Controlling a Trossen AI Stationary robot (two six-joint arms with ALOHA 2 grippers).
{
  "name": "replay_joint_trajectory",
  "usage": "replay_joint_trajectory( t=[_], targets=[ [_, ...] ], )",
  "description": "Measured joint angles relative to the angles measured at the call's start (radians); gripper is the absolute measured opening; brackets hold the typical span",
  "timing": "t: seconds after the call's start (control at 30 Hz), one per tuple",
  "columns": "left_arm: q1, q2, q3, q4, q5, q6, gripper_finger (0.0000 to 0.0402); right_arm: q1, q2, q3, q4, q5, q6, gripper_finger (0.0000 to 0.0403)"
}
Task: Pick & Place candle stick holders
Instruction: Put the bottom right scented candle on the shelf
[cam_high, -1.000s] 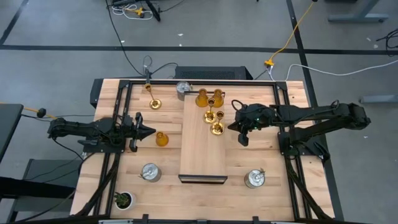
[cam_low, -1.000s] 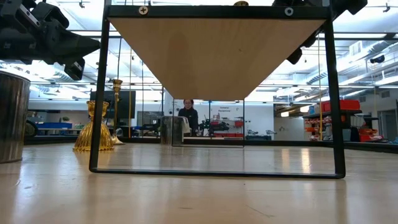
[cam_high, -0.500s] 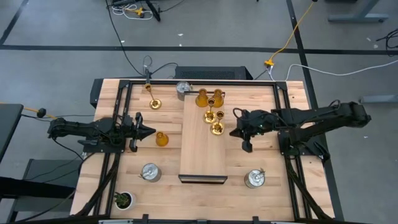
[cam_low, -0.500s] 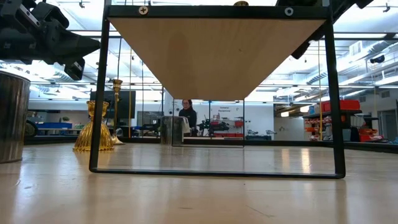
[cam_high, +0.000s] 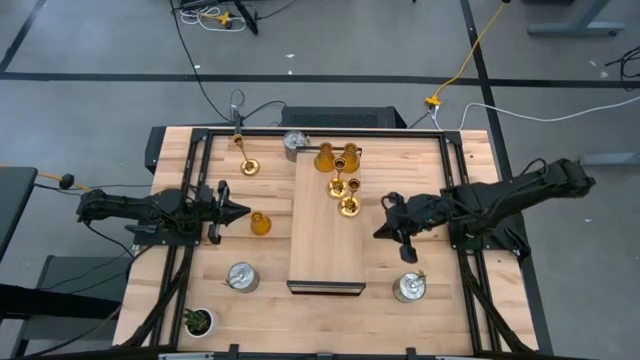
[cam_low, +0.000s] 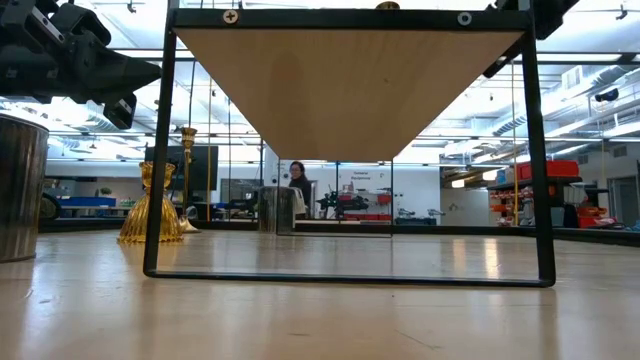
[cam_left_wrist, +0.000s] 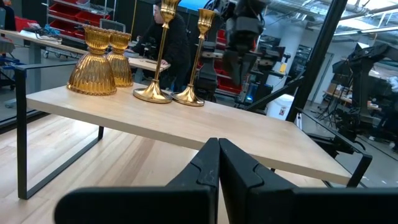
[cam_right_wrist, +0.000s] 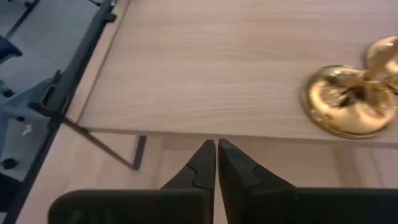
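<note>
High view, entry: we log the raised light-wood shelf on a black frame (cam_high: 325, 240) standing mid-table on the butcher-block table (cam_high: 440, 170), carrying at its far end two amber-orange bell-shaped candle stick holders (cam_high: 324, 157) and two shiny gold thin-stemmed holders with round bases (cam_high: 348, 206). Off the shelf we count one amber bell-shaped holder (cam_high: 260, 223) just beside the shelf's left edge, one gold stemmed holder (cam_high: 248, 166) near the table's far-left corner, one squat silver metal holder (cam_high: 296, 141) at the far edge, one silver holder (cam_high: 241, 277) toward the near-left, and one silver holder (cam_high: 409, 287) toward the near-right. Our right gripper (cam_high: 382, 231), fingers pressed together and empty, sits just beside the shelf's right edge; the near-right silver holder lies close by, toward the table's near edge, upright on its vertical axis. Our left gripper (cam_high: 240, 211), likewise pressed together and empty, points at the lone amber holder just ahead of its tips. We judge each arm nearer its own-side piece.
</note>
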Motion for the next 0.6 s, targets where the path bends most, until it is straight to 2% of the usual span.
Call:
replay_joint_trajectory(
  t=[0.6],
  targets=[
    [0.0,0.0,0.0,0.0,0.0,0.0,0.001,0.157,-0.006,0.001,-0.026,0.0,-0.034,0.002]
  ],
)
